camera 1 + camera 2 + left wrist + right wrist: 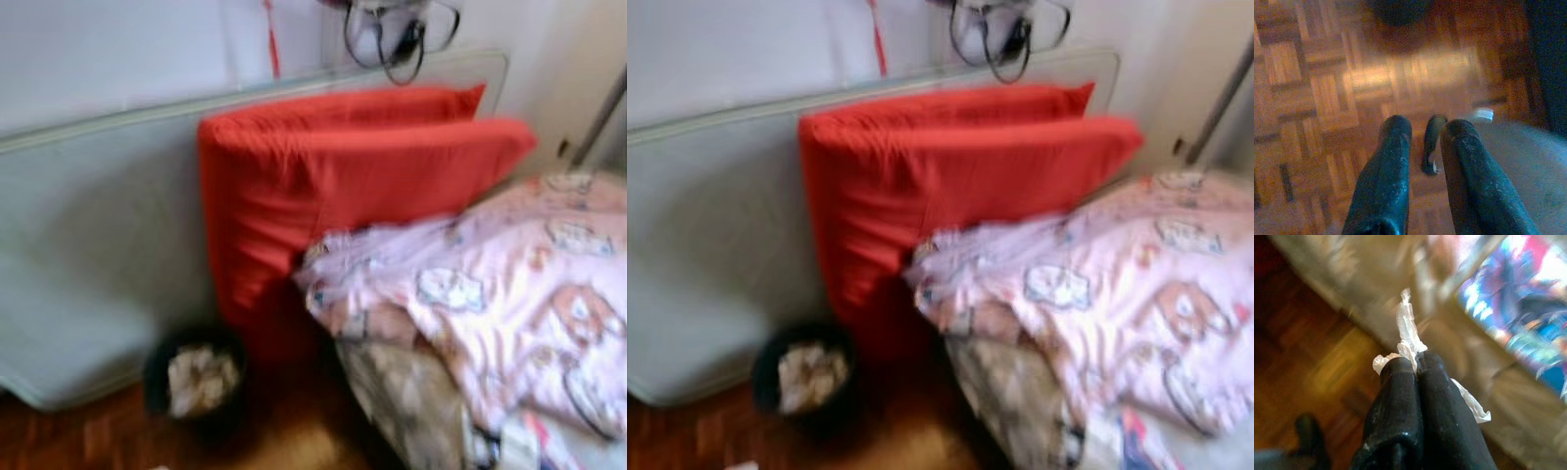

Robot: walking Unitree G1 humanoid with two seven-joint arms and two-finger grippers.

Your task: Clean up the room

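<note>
My right gripper (1415, 363) is shut on a crumpled piece of clear plastic wrapper (1408, 330), which sticks out past the fingertips above the parquet floor and beside the bed's edge. My left gripper (1425, 128) hangs over the parquet with a narrow gap between its fingers and nothing held. A small black bin (193, 380) with crumpled light trash in it stands on the floor against the leaning mattress, below the red cushion. The head views are blurred.
A pale mattress (98, 235) leans on the wall at left. One folded red cushion stands against it. A bed with a pink patterned duvet (509, 294) is on the right. A small dark object (1432, 147) lies on the parquet (1327, 98).
</note>
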